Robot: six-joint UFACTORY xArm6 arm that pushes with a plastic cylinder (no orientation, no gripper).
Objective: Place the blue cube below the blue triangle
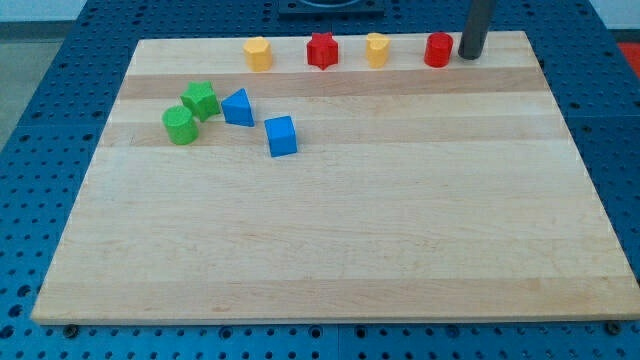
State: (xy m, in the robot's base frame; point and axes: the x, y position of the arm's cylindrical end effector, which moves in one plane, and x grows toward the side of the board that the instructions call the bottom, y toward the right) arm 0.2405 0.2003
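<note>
The blue cube (pixel 282 136) lies on the wooden board (pixel 330 230) at the upper left, just below and to the right of the blue triangle (pixel 238 107), with a small gap between them. My tip (pixel 469 56) is at the view's top right, right beside the red cylinder (pixel 438 49) on its right side. It is far to the right of both blue blocks.
Two green blocks (pixel 200 100) (pixel 180 125) sit just left of the blue triangle. Along the board's top edge stand a yellow hexagon block (pixel 258 53), a red star (pixel 321 50) and a yellow block (pixel 377 49). The board rests on a blue perforated table.
</note>
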